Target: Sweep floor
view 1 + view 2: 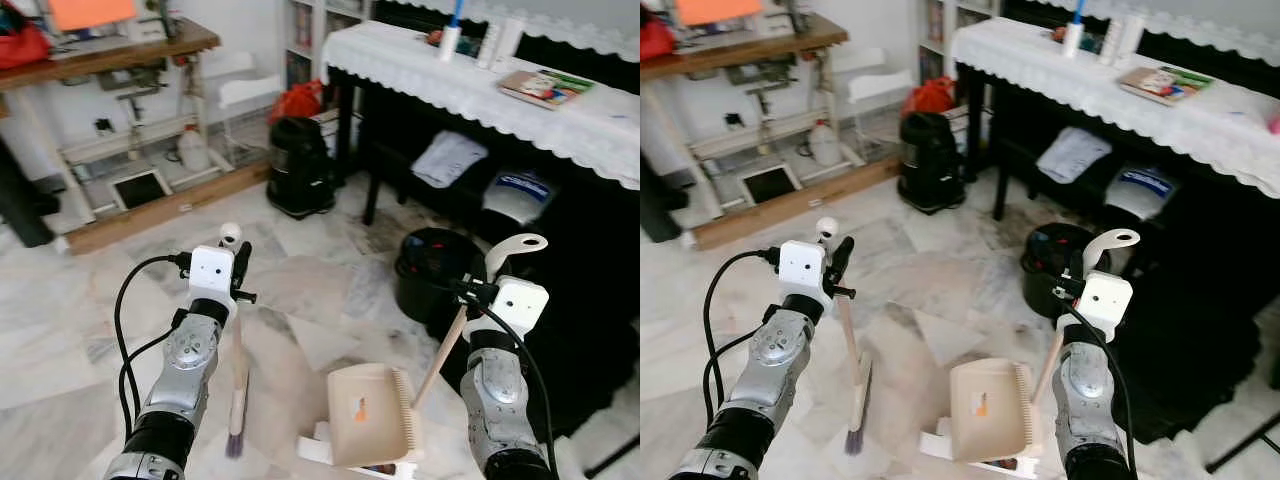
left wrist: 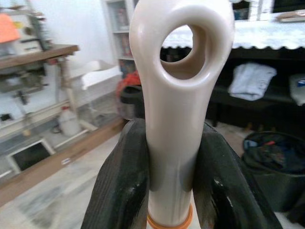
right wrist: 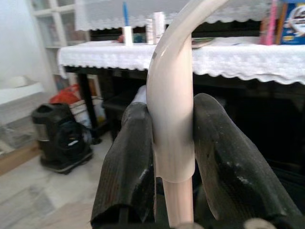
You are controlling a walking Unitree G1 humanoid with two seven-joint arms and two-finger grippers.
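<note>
Broom [image 1: 238, 400] and dustpan [image 1: 368, 415] are both in hand: the left gripper [image 2: 169, 157] is clamped on the cream broom handle just below its hanging loop, bristles down on the marble floor [image 1: 300, 290], while the right gripper [image 3: 174, 157] is closed around the dustpan's long handle, the pan resting on the floor just beside the bristles. Sweeping looks under way. The next move, I judge, calls for drawing the bristles toward the pan's lip while the right arm holds the pan steady.
</note>
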